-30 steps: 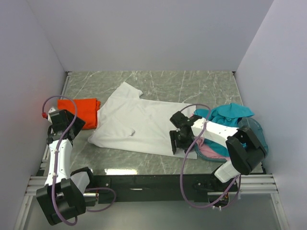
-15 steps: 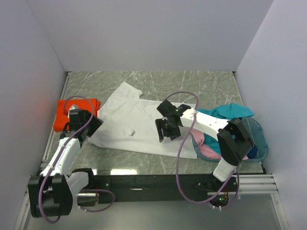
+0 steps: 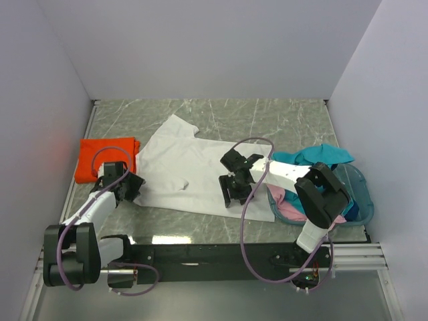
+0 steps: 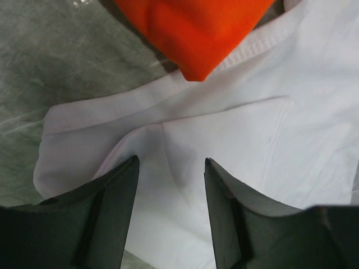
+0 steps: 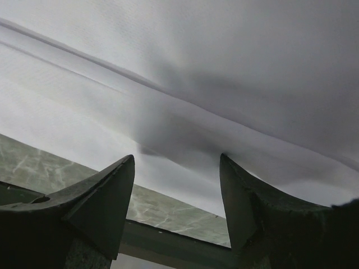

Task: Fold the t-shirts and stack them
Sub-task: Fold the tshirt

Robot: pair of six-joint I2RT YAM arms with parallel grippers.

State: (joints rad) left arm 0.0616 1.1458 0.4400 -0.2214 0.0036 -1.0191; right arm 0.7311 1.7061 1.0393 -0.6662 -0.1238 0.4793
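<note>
**Both jaws apart over the white shirt, nothing gripped yet**

The plain white cotton t-shirt (image 3: 194, 170) lies spread flat on the grey marbled table (image 3: 267, 120), and everything else I place against it. My left gripper (image 3: 130, 185) hangs low at the shirt's left edge, over its near-left corner. Its jaws are partly apart with only cloth showing beneath the gap, so they hold nothing. My right gripper (image 3: 235, 190) sits over the shirt's near hem, right of centre. Its jaws are wide apart and just as empty, and the wrist view shows the hem crossing below them.

I judge that I stand at these two spots so that my left gripper can pinch the near-left corner and tug it straight while my right stays open.

The folded bright orange t-shirt (image 3: 107, 157) rests just beyond the white shirt's left edge, touching or slightly overlapping it. It looks like the base of the stack. The teal t-shirt (image 3: 321, 157) and the pink t-shirt (image 3: 291, 207) are bunched in the translucent teal plastic basket (image 3: 361, 194) at the white shirt's right side, not yet folded.

The risk on the left is catching the orange cloth along with the white.
</note>
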